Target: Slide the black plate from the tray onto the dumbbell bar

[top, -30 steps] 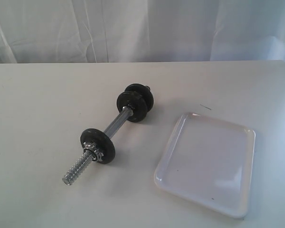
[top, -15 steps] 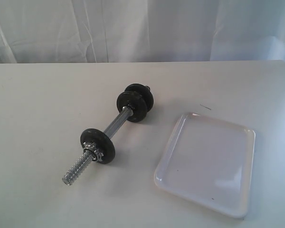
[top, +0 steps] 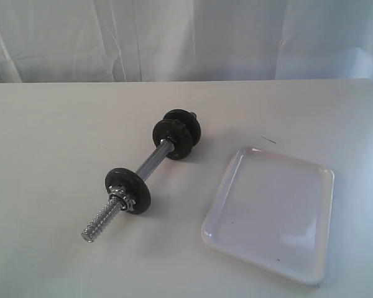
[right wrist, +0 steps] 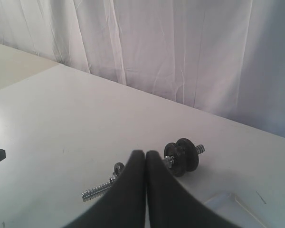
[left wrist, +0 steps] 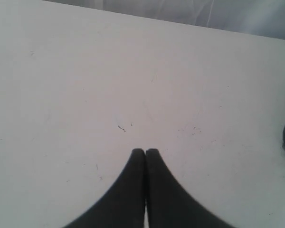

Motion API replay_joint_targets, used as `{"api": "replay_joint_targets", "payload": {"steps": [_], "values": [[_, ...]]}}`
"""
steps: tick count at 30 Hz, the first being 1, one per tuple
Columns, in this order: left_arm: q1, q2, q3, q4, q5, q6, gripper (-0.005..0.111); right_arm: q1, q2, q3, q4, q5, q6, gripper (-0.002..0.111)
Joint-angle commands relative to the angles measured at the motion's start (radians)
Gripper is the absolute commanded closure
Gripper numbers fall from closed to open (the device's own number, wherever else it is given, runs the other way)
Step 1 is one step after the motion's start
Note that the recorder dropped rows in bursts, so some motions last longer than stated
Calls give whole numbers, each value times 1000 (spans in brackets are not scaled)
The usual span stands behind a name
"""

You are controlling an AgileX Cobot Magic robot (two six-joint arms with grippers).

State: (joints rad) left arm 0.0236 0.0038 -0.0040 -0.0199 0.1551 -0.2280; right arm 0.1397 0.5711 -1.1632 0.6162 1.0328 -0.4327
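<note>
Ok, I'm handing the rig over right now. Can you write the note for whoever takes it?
Left gripper: jaws shut, holding nothing, above bare table.
Right gripper: jaws shut, holding nothing, raised above the table.
The dumbbell bar lies on the table, left of the tray in the exterior view and not touching it.
On the bar there is a near black plate by the bare threaded end and a far pair of black plates.
Done: no plate shows on the tray, so the slide appears complete.
Left: probably nothing. I cannot tell which plate came from the tray.
</note>
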Motion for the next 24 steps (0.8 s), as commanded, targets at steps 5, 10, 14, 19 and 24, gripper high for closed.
{"api": "replay_joint_targets", "payload": {"steps": [5, 10, 14, 19, 24], "values": [[-8, -4, 4, 59, -5, 1, 107, 1, -11, 1, -6, -13, 3, 108], [-8, -4, 4, 59, 1, 1, 107, 1, -65, 1, -6, -10, 3, 108], [-8, -4, 4, 59, 3, 1, 107, 0, -138, 6, -2, -10, 3, 108], [-8, -4, 4, 59, 3, 1, 107, 0, -207, 99, 15, -18, 3, 108], [-8, -4, 4, 59, 3, 1, 107, 0, -229, 265, 15, -18, 3, 108]]}}
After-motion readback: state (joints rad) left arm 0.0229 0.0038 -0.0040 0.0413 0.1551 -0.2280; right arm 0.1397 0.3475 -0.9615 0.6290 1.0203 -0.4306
